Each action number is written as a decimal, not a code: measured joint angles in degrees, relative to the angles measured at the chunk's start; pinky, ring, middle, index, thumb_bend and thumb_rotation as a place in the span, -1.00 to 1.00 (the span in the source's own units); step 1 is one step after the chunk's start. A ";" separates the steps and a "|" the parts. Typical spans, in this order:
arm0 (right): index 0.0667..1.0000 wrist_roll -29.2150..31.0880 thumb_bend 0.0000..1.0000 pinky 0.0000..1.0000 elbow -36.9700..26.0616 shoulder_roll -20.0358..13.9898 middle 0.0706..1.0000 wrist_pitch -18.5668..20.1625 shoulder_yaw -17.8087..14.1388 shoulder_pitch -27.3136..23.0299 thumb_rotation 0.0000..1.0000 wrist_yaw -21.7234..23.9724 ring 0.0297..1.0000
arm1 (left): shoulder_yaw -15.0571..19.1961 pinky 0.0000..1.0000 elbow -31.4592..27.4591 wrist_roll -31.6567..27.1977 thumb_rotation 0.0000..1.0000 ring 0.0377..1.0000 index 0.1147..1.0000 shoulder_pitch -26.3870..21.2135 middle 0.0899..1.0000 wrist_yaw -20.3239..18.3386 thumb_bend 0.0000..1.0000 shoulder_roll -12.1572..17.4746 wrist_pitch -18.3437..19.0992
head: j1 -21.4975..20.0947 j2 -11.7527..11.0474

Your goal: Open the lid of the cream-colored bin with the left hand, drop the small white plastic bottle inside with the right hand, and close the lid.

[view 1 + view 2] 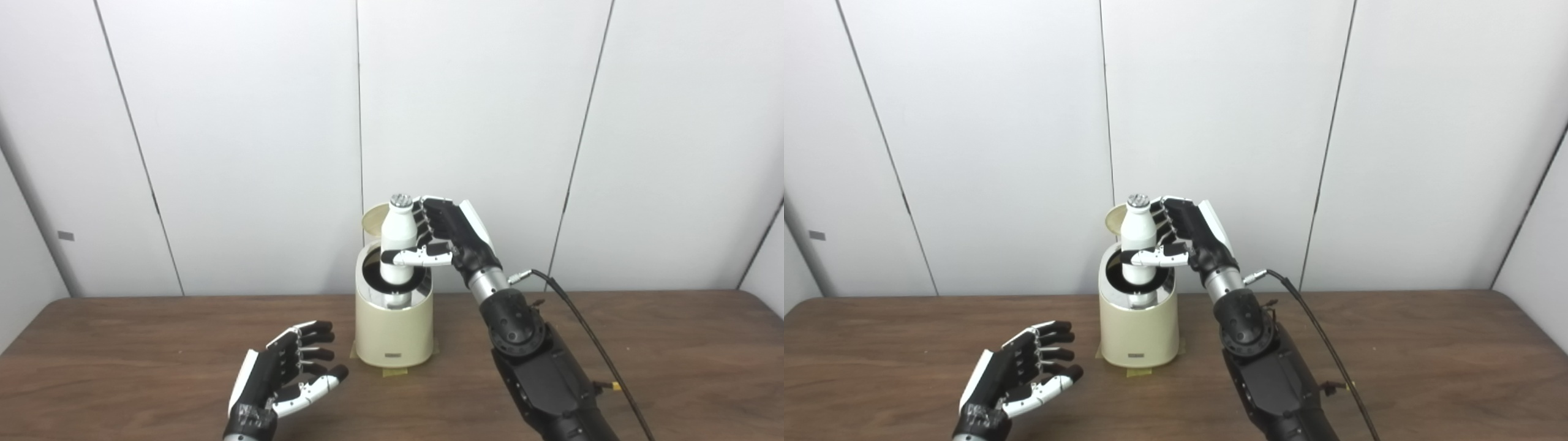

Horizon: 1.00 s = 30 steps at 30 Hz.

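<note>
The cream-colored bin [392, 334] stands mid-table on tape patches, its round lid [372, 218] tipped up at the back so the dark opening shows. My right hand [444, 236] is shut on the small white plastic bottle [398, 242], gripping its body. The bottle is upright, silver cap on top, directly over the opening with its base at about rim height. My left hand [285, 373] rests low over the table, front-left of the bin, open and holding nothing, its fingers spread and apart from the bin.
The brown wooden table [674, 355] runs to a white panelled wall [245, 141] just behind the bin. A black cable [588, 331] trails from my right wrist down the right side of the forearm.
</note>
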 measured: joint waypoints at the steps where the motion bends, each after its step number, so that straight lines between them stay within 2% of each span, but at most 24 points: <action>1: 0.03 -0.02 -0.02 -0.41 0.05 -0.02 -0.08 -0.72 0.00 0.00 -1.00 -0.14 -0.22 | -0.03 0.14 0.00 0.03 -0.86 0.28 0.42 0.00 0.41 0.00 0.36 0.00 0.05 | 0.00 0.17; 3: 0.02 -0.32 -0.02 -0.38 0.20 -0.03 -0.09 -1.97 0.05 -0.02 -1.00 -0.42 -0.23 | -0.09 0.14 -0.06 0.21 -0.86 0.28 0.42 0.00 0.41 0.00 0.36 0.00 0.30 | 0.00 0.26; 4: 0.01 -0.97 -0.01 -0.24 0.50 -0.17 -0.10 -3.00 0.27 -0.03 -1.00 -0.64 -0.22 | -0.10 0.14 -0.13 0.27 -0.86 0.28 0.42 0.00 0.41 0.00 0.35 -0.01 0.45 | 0.00 0.44; 5: 0.00 -1.49 0.00 -0.19 0.71 -0.36 -0.10 -3.78 0.59 -0.03 -1.00 -0.83 -0.22 | -0.10 0.13 -0.22 0.27 -0.86 0.28 0.42 0.00 0.41 0.00 0.35 -0.01 0.57 | 0.00 0.44; 8: -0.07 -1.97 0.03 -0.12 1.54 -1.40 -0.05 -5.58 1.72 -0.02 -1.00 0.47 -0.17 | -0.13 0.13 -1.03 0.38 -0.85 0.27 0.42 0.00 0.40 -0.01 0.35 -0.01 1.05 | 0.09 0.53; 9: -0.07 -1.96 0.03 -0.10 1.60 -2.07 0.16 -5.58 2.29 -0.03 -0.88 1.83 0.04 | -0.14 0.13 -1.28 0.39 -0.85 0.27 0.41 0.00 0.40 -0.01 0.35 0.00 1.05 | 0.00 0.70; 10: 0.17 -1.99 0.39 -0.09 1.62 -2.74 0.34 -5.58 2.94 -0.03 -0.95 2.97 0.18 | -0.14 0.13 -1.38 0.42 -0.85 0.27 0.41 0.00 0.39 -0.01 0.36 0.01 1.05 | 0.00 0.70; 11: 0.27 -2.00 0.52 -0.08 1.62 -3.19 0.43 -5.56 3.29 -0.02 -0.98 4.02 0.23 | -0.18 0.13 -1.39 0.47 -0.86 0.27 0.41 0.00 0.40 -0.01 0.35 0.01 1.05 | 0.00 0.70; 14: 0.39 -2.05 0.60 -0.07 1.61 -4.08 0.54 -5.50 3.60 0.06 -1.00 5.55 0.26 | -0.31 0.13 -1.40 0.51 -0.88 0.27 0.41 0.00 0.40 -0.04 0.34 0.00 1.07 | 0.09 0.97; 21: 0.36 -2.30 0.59 0.00 1.60 -4.16 0.51 -5.56 3.64 0.30 -1.00 6.82 0.30 | -0.47 0.15 -1.62 0.56 -0.92 0.27 0.41 0.00 0.40 -0.05 0.33 0.00 1.68 | 0.00 1.06; 30: 0.31 -2.96 0.58 -0.03 1.53 -4.51 0.44 -5.89 3.70 0.47 -1.00 7.44 0.26 | -0.57 0.11 -1.62 0.56 -0.91 0.26 0.40 0.00 0.39 -0.07 0.34 0.00 1.73 | 0.17 1.32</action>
